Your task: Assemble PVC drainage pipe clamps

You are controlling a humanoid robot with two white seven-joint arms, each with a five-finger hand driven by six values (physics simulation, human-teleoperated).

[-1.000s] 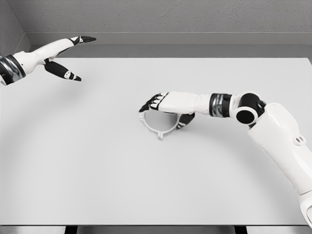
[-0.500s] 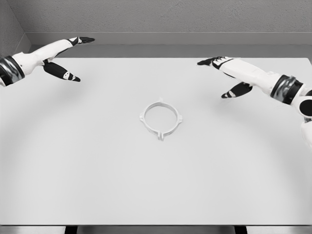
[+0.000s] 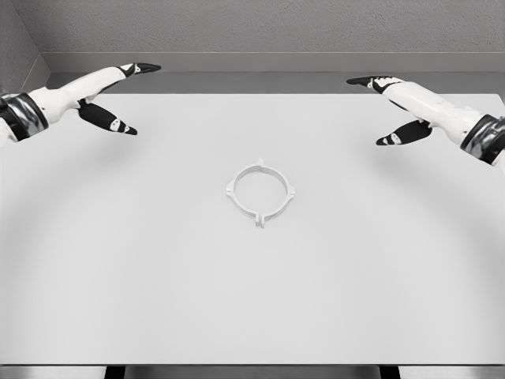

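The white pipe clamp ring (image 3: pixel 261 193) lies alone mid-counter (image 3: pixel 158 276), while the left hand (image 3: pixel 99 91) and right hand (image 3: pixel 402 106) hover near the far corners, fingers spread, holding nothing.

Single head view, taken from above and behind the near edge of the tabletop (image 3: pixel 252 316), facing forward and downward toward the far wall (image 3: pixel 260 28). The whole tabletop fits in frame at moderate range, with the fingers (image 3: pixel 130 69) of both hands near its far corners.
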